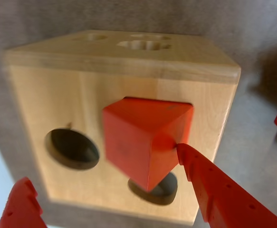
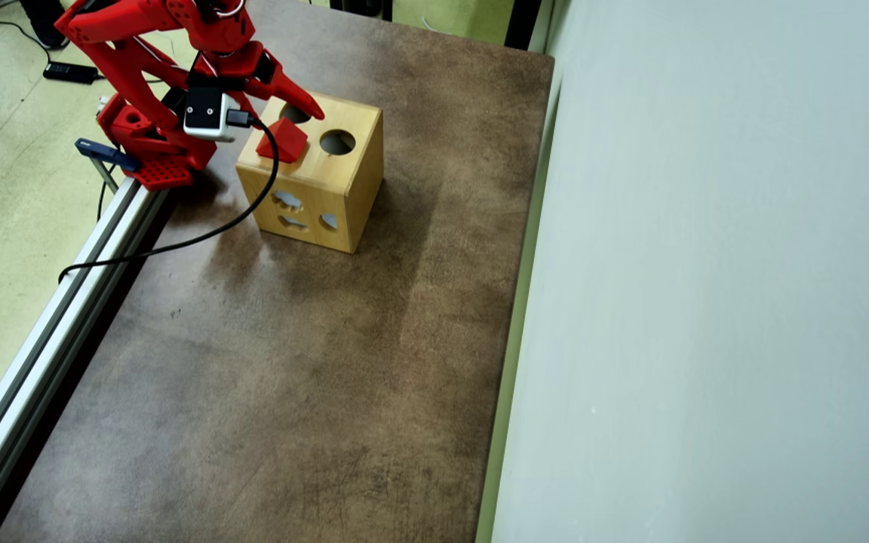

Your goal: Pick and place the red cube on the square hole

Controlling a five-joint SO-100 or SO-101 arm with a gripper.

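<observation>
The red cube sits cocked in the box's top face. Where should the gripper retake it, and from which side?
Grip the red cube across the two flat faces that stand proud of the wooden box, coming from above the holed face. It sits tilted, one corner up, so align the open gripper with the tilt.

One red cube (image 1: 145, 140) sits tilted on one wooden shape-sorter box (image 1: 124, 90) on one brown table (image 2: 314, 362). In the overhead view, the box's top face shows two holes, a round one (image 2: 337, 142) to the right and another (image 2: 295, 113) far left, and its near side shows three cut-out shapes (image 2: 288, 200). One red robot arm (image 2: 140, 45) with one gripper (image 1: 105, 190).
</observation>
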